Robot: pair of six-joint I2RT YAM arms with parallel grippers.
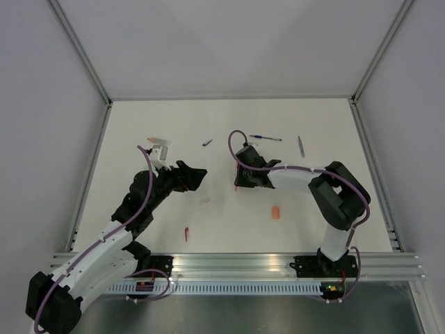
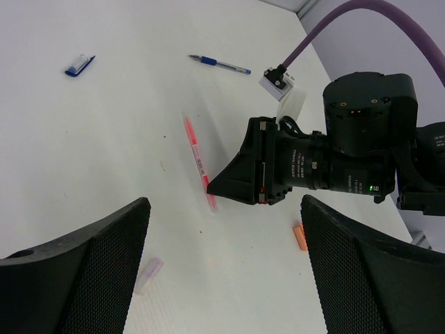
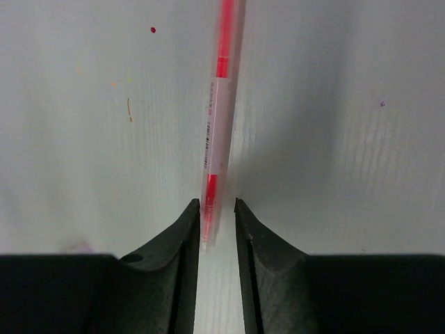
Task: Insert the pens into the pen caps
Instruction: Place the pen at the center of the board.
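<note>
A red pen lies on the white table, and its near end sits between the fingertips of my right gripper. The jaws stand narrowly apart with a gap beside the pen, which touches the left finger. In the left wrist view the red pen runs under the right gripper. In the top view the right gripper points down at the table and hides the pen. My left gripper hovers open and empty, its fingers wide apart. An orange cap lies to the right, and it also shows in the left wrist view.
A blue pen, a dark grey pen and a dark blue cap lie at the back. A pale clear cap lies between the arms. A red piece lies near the front. A salmon piece lies far left.
</note>
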